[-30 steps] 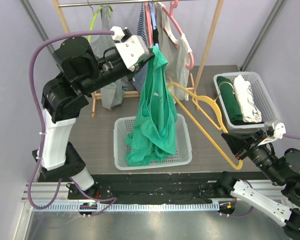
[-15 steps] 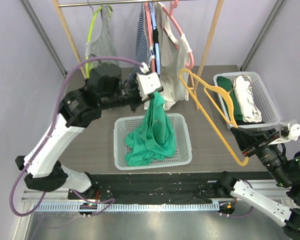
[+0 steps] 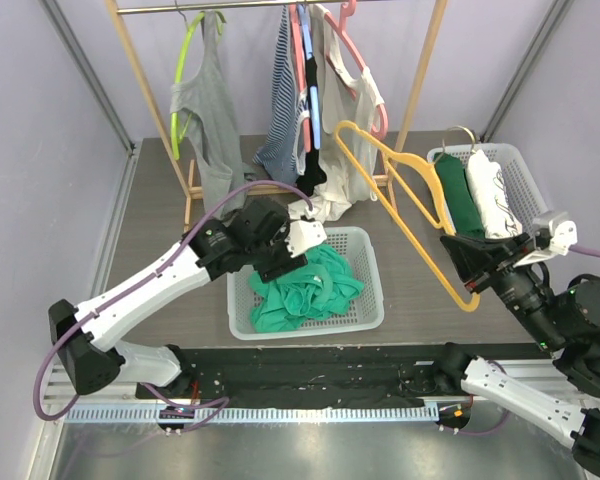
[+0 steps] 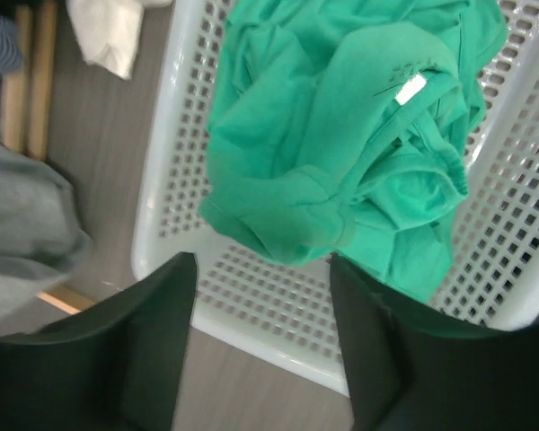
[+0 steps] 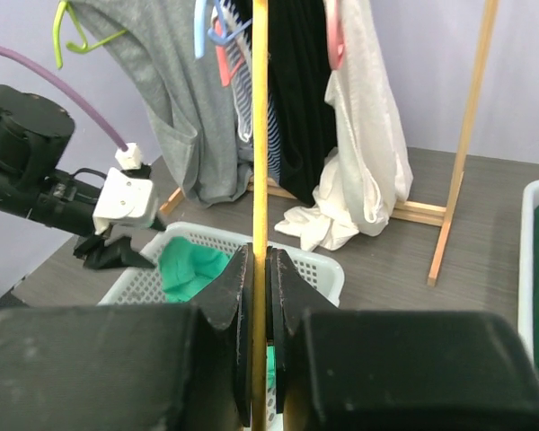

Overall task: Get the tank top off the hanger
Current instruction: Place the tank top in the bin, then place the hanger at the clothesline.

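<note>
cloth, soft, light and limp: the green tank top (image 4: 341, 162) lies crumpled in the white basket (image 4: 269, 328), free of the yellow hanger (image 5: 259, 135). left end effector (image 4: 260, 269) hovers released above it; right end effector (image 5: 260, 265) is clenched on the hanger. any bunched fold would take a pinch.

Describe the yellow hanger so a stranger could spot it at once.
Start at the wooden rack, then look to its right. The yellow hanger sits clamped in the right hand; unlike the rack's hangers, it is bare and off the rail.
</note>
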Action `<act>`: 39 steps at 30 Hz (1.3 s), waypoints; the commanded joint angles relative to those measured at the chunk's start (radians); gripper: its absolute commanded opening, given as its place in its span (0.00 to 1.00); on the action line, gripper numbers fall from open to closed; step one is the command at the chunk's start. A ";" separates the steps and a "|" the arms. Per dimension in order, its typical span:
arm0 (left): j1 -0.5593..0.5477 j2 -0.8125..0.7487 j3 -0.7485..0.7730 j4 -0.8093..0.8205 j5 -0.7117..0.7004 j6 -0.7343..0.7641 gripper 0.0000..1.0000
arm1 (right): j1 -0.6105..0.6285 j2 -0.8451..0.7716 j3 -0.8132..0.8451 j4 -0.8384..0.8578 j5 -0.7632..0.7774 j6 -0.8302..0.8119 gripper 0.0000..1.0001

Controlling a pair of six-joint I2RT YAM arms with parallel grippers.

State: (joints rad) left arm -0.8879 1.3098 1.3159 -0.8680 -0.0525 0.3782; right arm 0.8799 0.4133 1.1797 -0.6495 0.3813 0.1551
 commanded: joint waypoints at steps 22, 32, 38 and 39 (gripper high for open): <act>0.026 -0.276 0.410 -0.318 0.380 0.120 1.00 | 0.004 0.222 0.063 -0.079 -0.594 -0.074 0.01; 0.052 -0.256 0.410 -0.491 0.546 0.237 1.00 | 0.004 0.251 0.049 -0.052 -0.897 -0.107 0.01; 0.053 -0.235 0.413 -0.525 0.597 0.243 0.99 | 0.004 0.269 0.064 -0.036 -0.926 -0.129 0.01; 0.053 -0.224 0.420 -0.537 0.608 0.245 0.98 | 0.004 0.271 0.069 -0.036 -0.926 -0.137 0.01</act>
State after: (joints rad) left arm -0.8417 1.0924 1.7103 -1.3296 0.4713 0.6006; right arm 0.8799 0.6712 1.2079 -0.7559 -0.4950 0.0498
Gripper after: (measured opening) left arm 0.995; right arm 0.122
